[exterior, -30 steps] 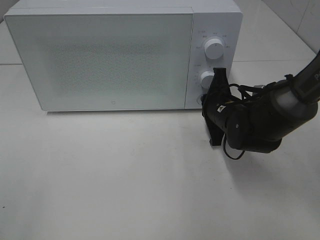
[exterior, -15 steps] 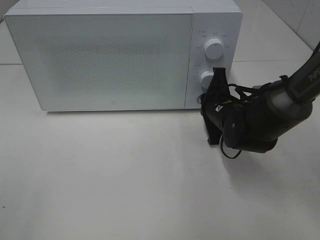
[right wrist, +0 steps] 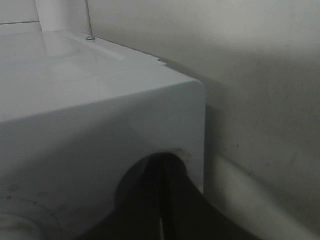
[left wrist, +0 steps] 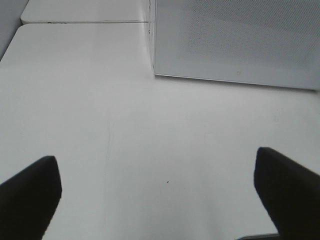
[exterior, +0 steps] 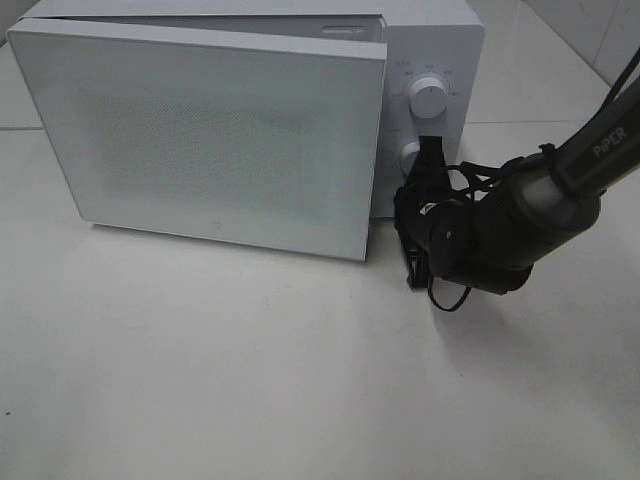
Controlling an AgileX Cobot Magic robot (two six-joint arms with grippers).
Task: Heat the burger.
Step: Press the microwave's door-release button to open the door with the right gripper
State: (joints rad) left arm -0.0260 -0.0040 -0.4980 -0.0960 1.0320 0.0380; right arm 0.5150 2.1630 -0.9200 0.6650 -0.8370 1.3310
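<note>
Jaws together on right gripper (exterior: 430,150), nothing held, tips at microwave (exterior: 430,50) control panel beside lower knob (exterior: 410,158); jaws wide apart on left gripper (left wrist: 156,165), empty, over table (exterior: 250,380); door (exterior: 220,140) ajar on latch side; no burger in any view, cavity hidden; probably door-opening step; next: swing door fully wide, then find burger.
</note>
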